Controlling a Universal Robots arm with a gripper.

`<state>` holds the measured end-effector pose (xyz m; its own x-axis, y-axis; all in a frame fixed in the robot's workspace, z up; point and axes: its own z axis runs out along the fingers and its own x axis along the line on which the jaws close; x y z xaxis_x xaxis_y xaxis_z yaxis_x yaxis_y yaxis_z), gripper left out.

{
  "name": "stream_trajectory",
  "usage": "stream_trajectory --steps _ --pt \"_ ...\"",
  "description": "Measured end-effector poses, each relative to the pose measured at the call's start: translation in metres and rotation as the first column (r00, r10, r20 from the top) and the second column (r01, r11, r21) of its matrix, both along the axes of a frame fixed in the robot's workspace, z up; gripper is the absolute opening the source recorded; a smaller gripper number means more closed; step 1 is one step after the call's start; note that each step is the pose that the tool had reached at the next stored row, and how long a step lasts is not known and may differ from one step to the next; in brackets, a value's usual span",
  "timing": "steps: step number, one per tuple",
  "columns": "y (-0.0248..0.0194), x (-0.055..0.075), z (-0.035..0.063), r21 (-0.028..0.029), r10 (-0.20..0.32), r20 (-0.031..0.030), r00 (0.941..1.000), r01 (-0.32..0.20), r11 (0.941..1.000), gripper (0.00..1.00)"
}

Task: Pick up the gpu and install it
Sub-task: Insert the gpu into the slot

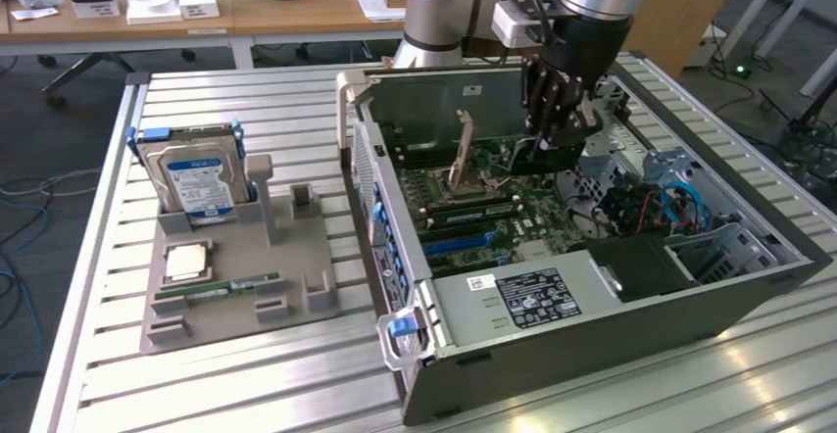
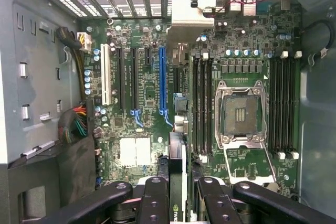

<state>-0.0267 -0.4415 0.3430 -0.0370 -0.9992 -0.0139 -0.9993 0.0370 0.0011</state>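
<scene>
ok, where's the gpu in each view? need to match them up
Exterior view: the gpu is a dark card held in the tool, inside the open case, just above the motherboard.
Wrist view: the gpu is seen edge-on, clamped in the tool, over the motherboard.
Shared landmark: the blue slot.

Counter (image 1: 262,384): ribbed metal, satin. Case (image 1: 615,320): matt grey sheet metal. Tray (image 1: 294,257), 9 o'clock: matt grey plastic. Motherboard (image 2: 142,124): glossy green. Tool (image 2: 179,195) and gpu (image 2: 174,161): matt black.
</scene>
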Motion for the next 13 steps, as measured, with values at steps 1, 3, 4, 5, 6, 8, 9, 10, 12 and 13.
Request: stream_trajectory --steps 1,3,4,5,6,8,9,10,12,13 --pt "0.0000 0.000 0.0000 0.0000 0.000 0.0000 1.0000 0.000 1.0000 0.26" --pt "-0.0001 0.000 -0.0004 0.0001 0.000 0.0000 1.0000 0.000 1.0000 0.26" --pt "-0.0001 0.000 -0.0016 0.0002 0.000 0.0001 1.0000 0.000 1.0000 0.26" --pt "-0.0001 0.000 -0.0031 0.0001 0.000 0.0001 1.0000 0.000 1.0000 0.26" --pt "0.0000 0.000 -0.0049 0.0000 0.000 0.0000 1.0000 0.000 1.0000 0.26" --pt "0.0000 0.000 -0.0085 0.0001 0.000 0.0000 1.0000 0.000 1.0000 0.26" --pt "0.0000 0.000 -0.0105 0.0002 0.000 0.0000 1.0000 0.000 1.0000 0.26" --pt "0.0000 0.000 -0.0123 0.0002 0.000 0.0000 1.0000 0.000 1.0000 0.26" --pt "0.0000 0.000 -0.0157 0.0002 0.000 0.0000 1.0000 0.000 1.0000 0.26" --pt "0.0000 0.000 -0.0168 0.0001 0.000 0.0000 1.0000 0.000 1.0000 0.26"
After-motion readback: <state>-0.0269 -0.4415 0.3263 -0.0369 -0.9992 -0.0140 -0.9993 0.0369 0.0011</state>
